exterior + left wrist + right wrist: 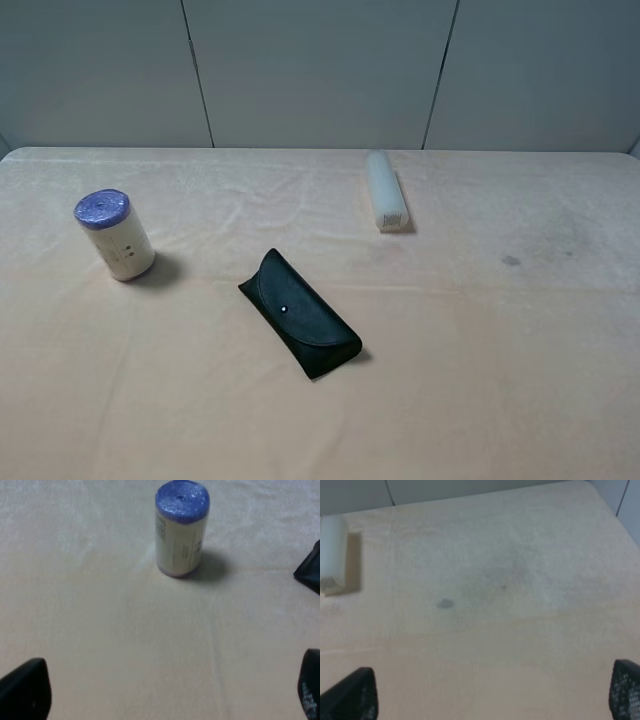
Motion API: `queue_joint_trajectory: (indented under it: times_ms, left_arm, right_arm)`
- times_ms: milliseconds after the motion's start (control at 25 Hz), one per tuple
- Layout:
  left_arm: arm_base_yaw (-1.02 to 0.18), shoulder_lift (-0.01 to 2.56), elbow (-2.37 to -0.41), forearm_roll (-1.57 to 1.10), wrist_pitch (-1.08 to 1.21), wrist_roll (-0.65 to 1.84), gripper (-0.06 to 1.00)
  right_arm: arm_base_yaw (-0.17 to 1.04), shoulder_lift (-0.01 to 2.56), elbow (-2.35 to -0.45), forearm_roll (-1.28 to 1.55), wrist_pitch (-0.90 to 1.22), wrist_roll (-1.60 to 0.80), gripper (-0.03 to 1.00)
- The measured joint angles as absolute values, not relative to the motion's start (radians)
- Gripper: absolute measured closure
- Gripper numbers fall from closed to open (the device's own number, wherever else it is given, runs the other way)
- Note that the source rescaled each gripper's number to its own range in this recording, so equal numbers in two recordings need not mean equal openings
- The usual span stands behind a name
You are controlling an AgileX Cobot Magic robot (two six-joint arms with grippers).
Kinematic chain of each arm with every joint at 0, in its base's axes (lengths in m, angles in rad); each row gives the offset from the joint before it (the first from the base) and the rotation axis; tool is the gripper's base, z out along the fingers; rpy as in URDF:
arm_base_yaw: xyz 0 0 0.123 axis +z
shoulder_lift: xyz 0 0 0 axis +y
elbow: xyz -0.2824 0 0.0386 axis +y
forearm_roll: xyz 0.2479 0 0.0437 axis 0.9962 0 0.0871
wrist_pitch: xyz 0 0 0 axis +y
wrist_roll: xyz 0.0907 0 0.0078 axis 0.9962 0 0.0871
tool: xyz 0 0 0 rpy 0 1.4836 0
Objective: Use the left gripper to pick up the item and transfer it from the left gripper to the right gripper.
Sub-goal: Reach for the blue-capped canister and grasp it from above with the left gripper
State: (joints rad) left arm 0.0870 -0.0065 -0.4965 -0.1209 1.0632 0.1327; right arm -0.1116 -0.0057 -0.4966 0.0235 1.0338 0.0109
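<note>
Item (115,236) stands upright, left side of table (470,360), apart from glasses case (300,313). Looks light, film-wrapped, prob. slippy, slightly soft. Grip mid-body across dia. Left gripper (167,695) spread wide, empty, facing it; right gripper (490,692) likewise wide, empty.

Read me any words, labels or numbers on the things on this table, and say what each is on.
Nothing can be quoted.
Cream roll with purple ends: printed lines on its side, too blurred to read.
White tube: dark marks at one end, too small.
Black glasses case: no text.
</note>
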Motion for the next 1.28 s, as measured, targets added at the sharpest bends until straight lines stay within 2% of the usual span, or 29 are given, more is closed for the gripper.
queue_joint_trajectory:
  times_ms: [1280]
  left_arm:
    - [0.087,-0.007,-0.497,-0.121,1.063,0.133,-0.03]
  right_arm:
    - [-0.112,-0.006,-0.497,0.023,1.034,0.011,-0.03]
